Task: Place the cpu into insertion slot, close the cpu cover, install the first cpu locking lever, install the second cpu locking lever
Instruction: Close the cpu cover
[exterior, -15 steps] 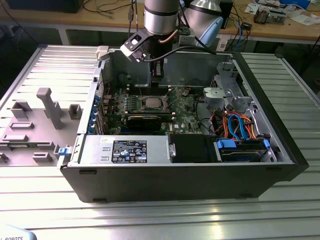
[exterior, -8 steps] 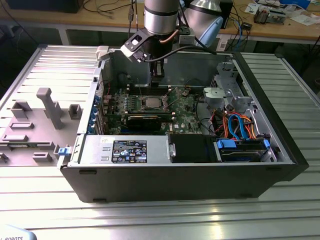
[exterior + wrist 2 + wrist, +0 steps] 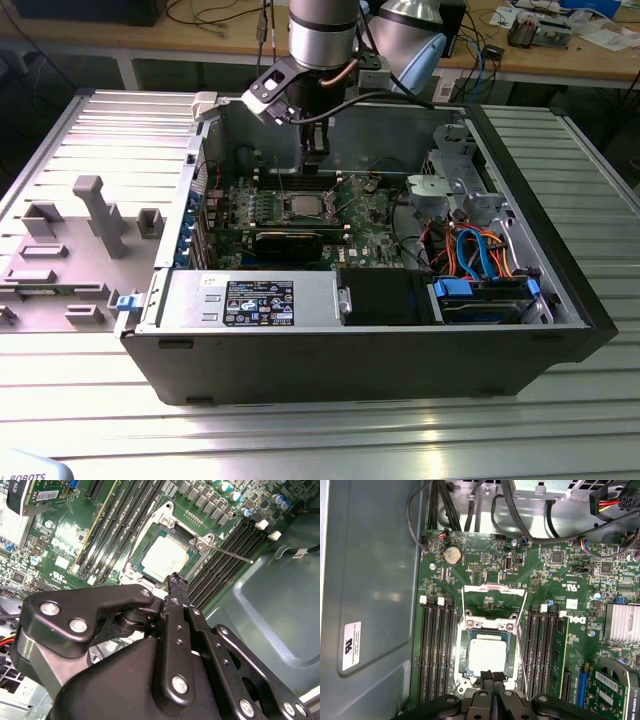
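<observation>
Hovering pincer (image 3: pixel 490 674), closed, empty, above cpu (image 3: pixel 487 655) seated in insertion slot (image 3: pixel 465 651); cpu cover (image 3: pixel 494 587) open.

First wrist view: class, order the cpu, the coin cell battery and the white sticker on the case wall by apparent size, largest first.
1. cpu
2. white sticker
3. coin cell battery
The gaps look clear; no two are close enough to tie.

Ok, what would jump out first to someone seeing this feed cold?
In the first wrist view, the silvery cpu sits in the insertion slot mid-board, with the black end effector shut right at its edge. In the exterior view, the open computer case lies on the ribbed metal table, and the arm reaches down into it.
</observation>
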Tool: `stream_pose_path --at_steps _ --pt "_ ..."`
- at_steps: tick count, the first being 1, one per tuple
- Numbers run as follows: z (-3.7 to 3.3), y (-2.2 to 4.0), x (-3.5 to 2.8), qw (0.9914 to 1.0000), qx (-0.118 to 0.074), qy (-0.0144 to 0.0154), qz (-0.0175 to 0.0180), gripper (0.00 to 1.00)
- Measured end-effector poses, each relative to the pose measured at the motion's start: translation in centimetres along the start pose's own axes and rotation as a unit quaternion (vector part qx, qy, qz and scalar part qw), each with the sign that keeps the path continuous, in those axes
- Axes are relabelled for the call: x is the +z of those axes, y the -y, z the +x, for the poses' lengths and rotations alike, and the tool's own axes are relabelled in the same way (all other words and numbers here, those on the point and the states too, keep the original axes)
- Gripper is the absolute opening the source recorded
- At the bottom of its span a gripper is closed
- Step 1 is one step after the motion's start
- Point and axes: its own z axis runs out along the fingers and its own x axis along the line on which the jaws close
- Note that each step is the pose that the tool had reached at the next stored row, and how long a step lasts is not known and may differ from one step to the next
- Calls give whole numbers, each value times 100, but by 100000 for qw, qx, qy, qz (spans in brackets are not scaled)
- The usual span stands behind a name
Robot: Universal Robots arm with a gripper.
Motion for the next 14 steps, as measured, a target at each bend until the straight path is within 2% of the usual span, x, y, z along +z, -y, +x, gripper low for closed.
stream_pose_path --at_steps 14 --pt "-3 -43 -1 100000 -1 35 4 11"
